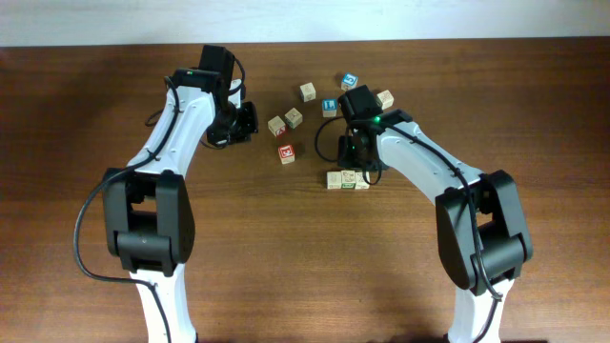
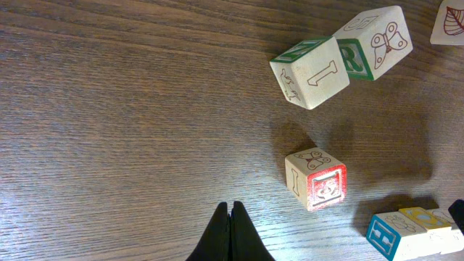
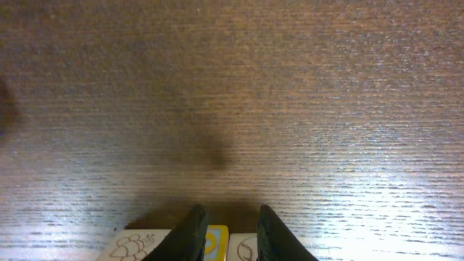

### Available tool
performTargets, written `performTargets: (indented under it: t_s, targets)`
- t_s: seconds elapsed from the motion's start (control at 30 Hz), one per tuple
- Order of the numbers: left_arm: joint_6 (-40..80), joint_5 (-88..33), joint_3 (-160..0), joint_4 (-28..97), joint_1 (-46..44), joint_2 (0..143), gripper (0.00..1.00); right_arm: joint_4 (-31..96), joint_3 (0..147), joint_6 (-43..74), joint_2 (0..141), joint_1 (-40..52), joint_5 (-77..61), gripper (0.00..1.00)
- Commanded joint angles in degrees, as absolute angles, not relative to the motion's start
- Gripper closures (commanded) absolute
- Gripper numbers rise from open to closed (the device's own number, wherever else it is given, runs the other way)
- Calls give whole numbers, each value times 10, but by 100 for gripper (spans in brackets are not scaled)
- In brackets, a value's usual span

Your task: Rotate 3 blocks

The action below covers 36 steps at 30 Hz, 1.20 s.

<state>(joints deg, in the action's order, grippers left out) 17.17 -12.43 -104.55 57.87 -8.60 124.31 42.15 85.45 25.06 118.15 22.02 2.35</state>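
The dark brown wooden tabletop [image 1: 76, 114] carries small pale wooden alphabet cubes, all toward its far edge. A red-faced cube [image 1: 285, 152] sits mid-width, with a row of three cubes [image 1: 335, 179] just right of it. A scatter of further cubes [image 1: 307, 91] lies behind.

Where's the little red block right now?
In the overhead view, the red block sits mid-table, just below two pale blocks and left of a row of three blocks.

Dark wood-grain table [image 1: 286, 267] with a pale strip [image 1: 95, 19] along its far edge.
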Motion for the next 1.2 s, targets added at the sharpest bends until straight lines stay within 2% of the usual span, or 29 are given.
performTargets:
  t_s: [0.0,1.17]
  targets:
    - [171,-122,-1043,582,-86,1247,99,429,860,229,1188,223,26,75]
    - [171,-122,-1043,584,-86,1247,99,437,861,187,1188,225,-9,74]
